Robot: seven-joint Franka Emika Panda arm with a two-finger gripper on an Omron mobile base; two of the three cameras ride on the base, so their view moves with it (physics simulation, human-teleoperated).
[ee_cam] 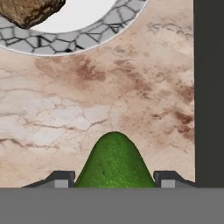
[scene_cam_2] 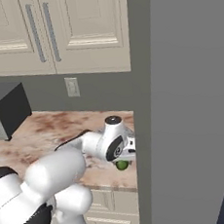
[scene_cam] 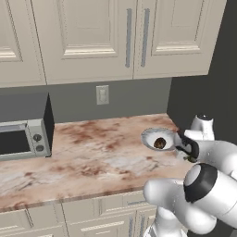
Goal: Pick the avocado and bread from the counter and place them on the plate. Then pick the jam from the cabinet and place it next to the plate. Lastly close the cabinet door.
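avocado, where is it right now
The avocado sits between the gripper fingertips in the hand view, over the counter just short of the plate.

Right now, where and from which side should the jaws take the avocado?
Grip the avocado across its wide lower body, coming straight down from above. It tapers toward the plate, so the narrow tip would likely slip. The jaws already flank that wide part.

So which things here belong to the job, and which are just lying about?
Job:
- avocado, between the jaws
- bread, already on the plate
- plate
- cabinet doors, shut; jam cannot be seen

Lying about:
- microwave
- wall outlet
- counter, merely the surface
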